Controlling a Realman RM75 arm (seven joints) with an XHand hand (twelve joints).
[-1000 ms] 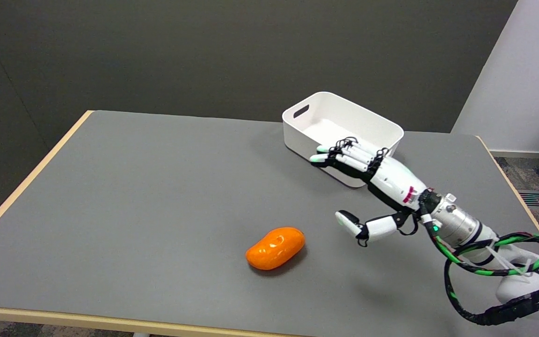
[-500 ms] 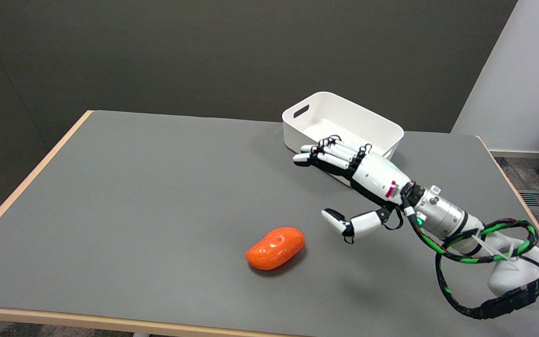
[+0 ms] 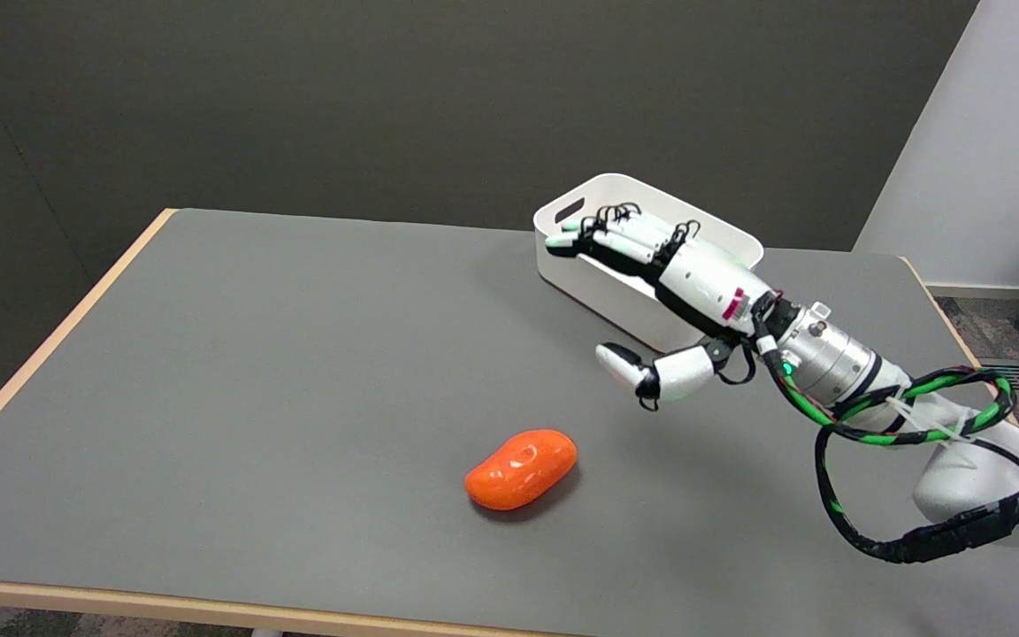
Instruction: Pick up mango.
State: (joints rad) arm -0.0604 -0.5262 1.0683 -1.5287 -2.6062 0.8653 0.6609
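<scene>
An orange mango point(image 3: 521, 469) lies on the grey table point(image 3: 279, 372), near its front edge and a little right of centre. My right hand point(image 3: 651, 296) hangs in the air above the table, up and to the right of the mango and apart from it. Its fingers point(image 3: 616, 234) stretch out toward the left in front of the white bin, and the thumb point(image 3: 629, 367) points down and left. The hand is empty.
A white plastic bin point(image 3: 722, 232) with a handle slot stands at the back right of the table, partly behind my hand. The arm with its green-and-black cable point(image 3: 907, 425) comes in from the lower right. The table's wooden edge point(image 3: 49, 349) runs along the left.
My right hand has risen and moved left and toward the back, a little, staying in front of the bin. The mango has not moved.
</scene>
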